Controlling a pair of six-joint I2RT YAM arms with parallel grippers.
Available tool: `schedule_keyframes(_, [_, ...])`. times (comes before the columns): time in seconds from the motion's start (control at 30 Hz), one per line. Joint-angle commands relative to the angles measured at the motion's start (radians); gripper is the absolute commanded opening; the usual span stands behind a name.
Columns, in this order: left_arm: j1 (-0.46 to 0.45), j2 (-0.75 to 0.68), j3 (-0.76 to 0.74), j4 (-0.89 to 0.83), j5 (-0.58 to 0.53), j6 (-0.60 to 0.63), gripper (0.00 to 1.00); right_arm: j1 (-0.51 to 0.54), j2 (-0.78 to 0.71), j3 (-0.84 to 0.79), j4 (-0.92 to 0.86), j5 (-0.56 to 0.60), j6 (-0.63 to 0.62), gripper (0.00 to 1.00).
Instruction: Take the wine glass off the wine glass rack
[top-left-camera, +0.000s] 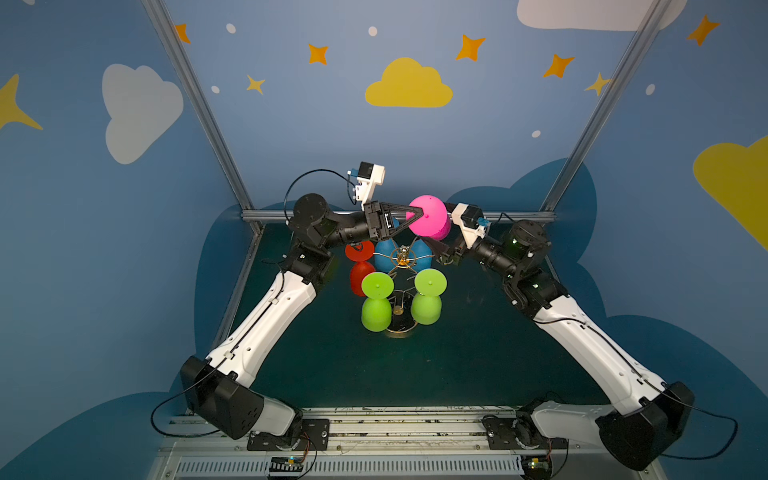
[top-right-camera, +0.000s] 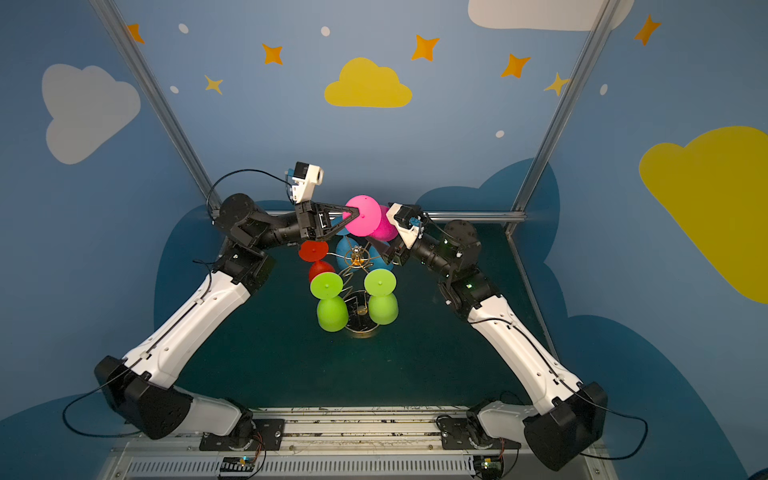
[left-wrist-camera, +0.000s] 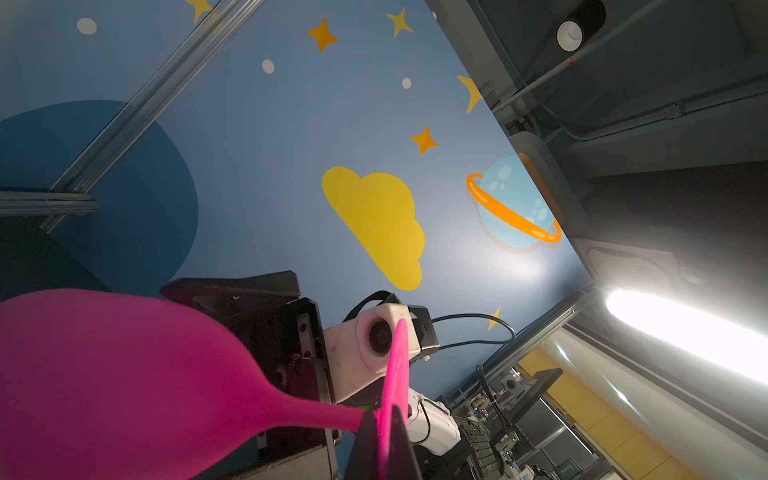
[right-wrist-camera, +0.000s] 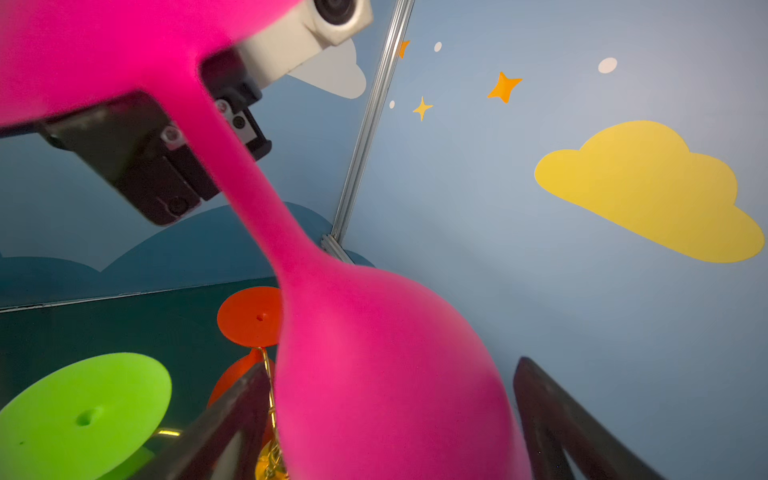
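The pink wine glass (top-left-camera: 432, 218) (top-right-camera: 368, 216) lies tilted in the air above and behind the top of the gold wine glass rack (top-left-camera: 402, 257) (top-right-camera: 357, 258). My left gripper (top-left-camera: 419, 215) (left-wrist-camera: 384, 436) is shut on the rim of its round foot (left-wrist-camera: 397, 374). My right gripper (top-left-camera: 438, 243) (right-wrist-camera: 390, 365) is open, one finger (right-wrist-camera: 552, 411) on either side of the pink bowl (right-wrist-camera: 374, 353), with a gap showing. A gold wire (right-wrist-camera: 270, 399) of the rack runs beside the bowl.
Hanging upside down on the rack are a red glass (top-left-camera: 359, 270), two blue glasses (top-left-camera: 386, 255) and two green glasses (top-left-camera: 377, 303) (top-left-camera: 428, 297). The rack's round dark base (top-left-camera: 401, 326) stands on the dark green table. Metal frame posts stand close behind.
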Motion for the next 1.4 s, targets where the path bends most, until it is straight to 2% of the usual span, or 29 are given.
schedule_keyframes(0.0, [0.004, -0.018, 0.019, 0.082, 0.017, -0.039, 0.03, 0.011, 0.020, 0.041, 0.016, -0.007, -0.030, 0.90])
schedule_keyframes(0.37, [0.007, -0.028, 0.013, 0.114, 0.026, -0.072, 0.04, 0.023, 0.046, 0.064, -0.001, 0.022, -0.031, 0.89])
schedule_keyframes(0.6, [0.014, -0.023, 0.011, 0.149, 0.029, -0.103, 0.06, 0.034, 0.033, 0.049, -0.024, 0.032, -0.030, 0.75])
schedule_keyframes(0.7, [0.019, -0.024, 0.004, 0.150, 0.023, -0.102, 0.09, 0.037, 0.023, 0.057, -0.057, 0.056, -0.015, 0.66])
schedule_keyframes(0.83, [0.030, -0.022, -0.005, 0.152, 0.012, -0.103, 0.25, 0.039, 0.003, 0.062, -0.099, 0.073, 0.022, 0.57])
schedule_keyframes(0.87, [0.033, -0.022, -0.008, 0.155, 0.009, -0.103, 0.33, 0.039, -0.002, 0.065, -0.109, 0.080, 0.029, 0.56])
schedule_keyframes(0.93, [0.042, -0.018, -0.016, 0.162, -0.005, -0.096, 0.62, 0.039, -0.018, 0.081, -0.157, 0.101, 0.057, 0.51])
schedule_keyframes(0.97, [0.047, -0.018, -0.020, 0.156, -0.013, -0.088, 0.71, 0.040, -0.026, 0.094, -0.186, 0.110, 0.066, 0.49])
schedule_keyframes(1.03, [0.062, -0.015, -0.030, 0.143, -0.031, -0.063, 0.76, 0.040, -0.038, 0.135, -0.275, 0.137, 0.088, 0.46])
schedule_keyframes(1.13, [0.071, -0.012, -0.036, 0.092, -0.049, 0.055, 0.79, 0.039, -0.057, 0.206, -0.445, 0.193, 0.116, 0.40])
schedule_keyframes(1.23, [0.070, -0.010, -0.010, -0.038, -0.077, 0.278, 0.80, 0.040, -0.076, 0.271, -0.603, 0.250, 0.140, 0.37])
schedule_keyframes(1.37, [0.047, -0.031, 0.000, -0.165, -0.211, 0.615, 0.79, 0.040, -0.085, 0.347, -0.775, 0.313, 0.181, 0.36])
